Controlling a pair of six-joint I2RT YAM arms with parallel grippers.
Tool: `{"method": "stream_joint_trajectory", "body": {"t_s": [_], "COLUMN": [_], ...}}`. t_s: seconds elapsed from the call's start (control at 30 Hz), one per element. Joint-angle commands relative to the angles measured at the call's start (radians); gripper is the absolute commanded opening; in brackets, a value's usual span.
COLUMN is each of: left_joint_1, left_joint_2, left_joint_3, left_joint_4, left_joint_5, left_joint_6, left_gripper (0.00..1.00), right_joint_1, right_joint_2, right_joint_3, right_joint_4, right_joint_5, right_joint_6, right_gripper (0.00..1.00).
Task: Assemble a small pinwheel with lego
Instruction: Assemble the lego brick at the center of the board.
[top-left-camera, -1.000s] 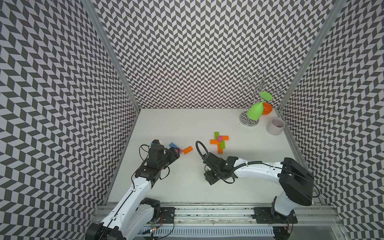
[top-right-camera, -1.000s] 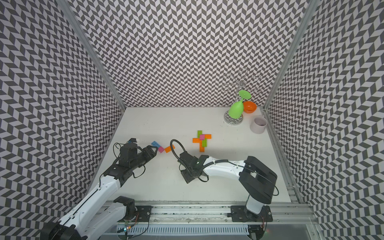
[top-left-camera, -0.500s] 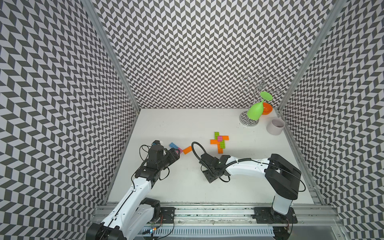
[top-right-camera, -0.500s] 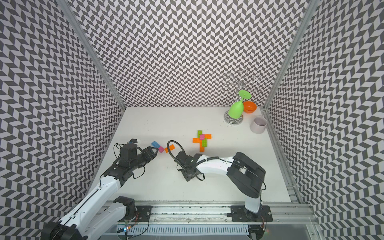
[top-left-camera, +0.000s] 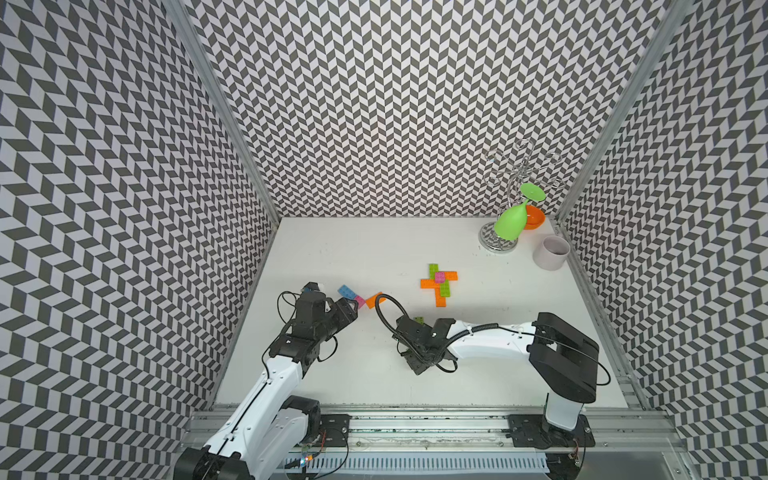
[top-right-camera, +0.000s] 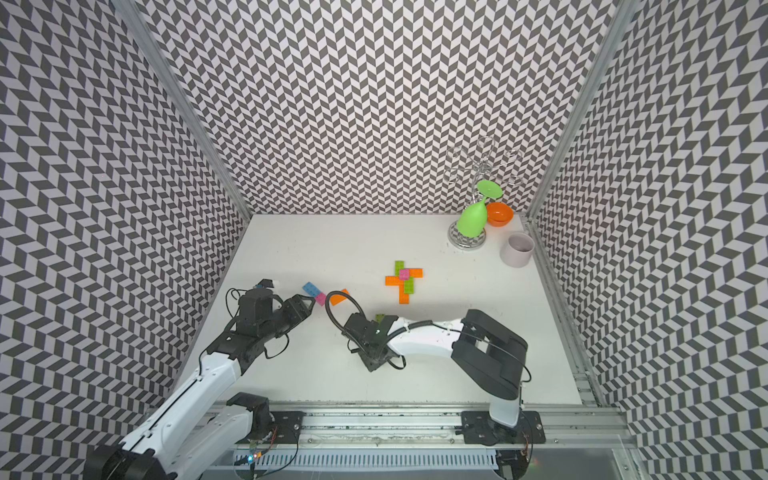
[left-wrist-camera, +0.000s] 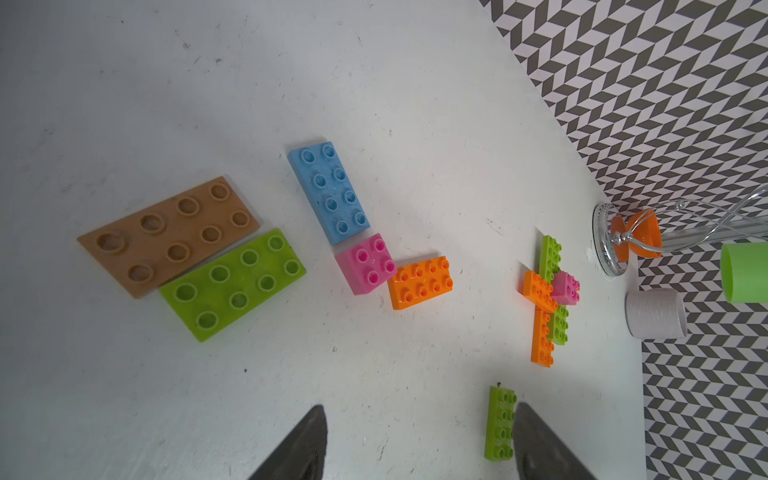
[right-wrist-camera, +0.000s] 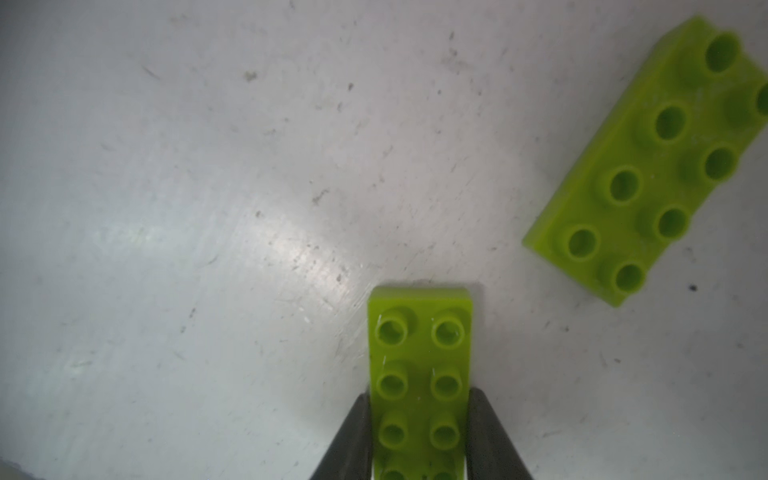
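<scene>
**Brick count.** On the left wrist feed I read one blue brick (left-wrist-camera: 328, 193), one loose pink square (left-wrist-camera: 365, 264), one loose orange brick (left-wrist-camera: 422, 282), one brown brick (left-wrist-camera: 166, 232) and two loose lime ones. The first lime brick (left-wrist-camera: 232, 284) lies long side against the brown brick. The second lime brick (left-wrist-camera: 500, 424) lies alone nearer the tabletop's centre. Blue, pink and orange form a bent chain left of centre, each touching the next.

The pinwheel (top-left-camera: 439, 282) lies flat just beyond the centre, toward the far edge. It has two lime arms, one pink square on top and orange arms on three sides — how many orange bricks those are I cannot tell.

**Grippers.** The left gripper (left-wrist-camera: 419, 409) stands partly spread near the left edge, with nothing between its fingers. On the right wrist feed, the right gripper (right-wrist-camera: 419, 395) has both fingers pressed against the long sides of the gripped lime brick (right-wrist-camera: 419, 353), between the centre and the near edge. A further lime brick (right-wrist-camera: 648, 166) lies free near it; whether that is the second one I cannot tell.

**Far right corner.** One wire stand (top-left-camera: 498, 243), one green goblet (top-left-camera: 509, 224) hanging upside down from it, one orange bowl (top-left-camera: 534, 218), one pale cup (top-left-camera: 550, 253).

**Surface and room.** The white tabletop (top-left-camera: 374, 249) is scuffed and specked. Grey-and-white chevron walls (top-left-camera: 415, 104) close three sides — one metal rail (top-left-camera: 415, 428) along the near edge carries both arm bases.
</scene>
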Motion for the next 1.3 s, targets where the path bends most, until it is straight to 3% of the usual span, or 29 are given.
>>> {"method": "stream_joint_trajectory", "body": {"t_s": [0.0,0.23,0.53,1.27], "left_joint_1": [0.008,0.012,0.027,0.047], "left_joint_2": [-0.014,-0.016,-0.027,-0.028], "left_joint_3": [-0.014,-0.015,-0.007,-0.016], "left_joint_4": [0.021,0.017,0.006,0.012], "left_joint_5": [0.013,0.02,0.036,0.055], "left_joint_6": [0.016,0.02,0.032,0.044], "left_gripper": [0.7,0.7,0.7,0.7], "right_joint_1": [-0.008,-0.025,-0.041,-0.095], "right_joint_2": [0.008,0.034,0.085,0.108], "right_joint_3": [-0.024,-0.01,0.053,0.056], "right_joint_4": [-0.063,-0.055,-0.126,-0.113], "right_joint_5": [0.024,-0.014,0.048,0.074], "right_joint_6": [0.125,0.297,0.393,0.386], "right_gripper": [0.31,0.32,0.31,0.33]}}
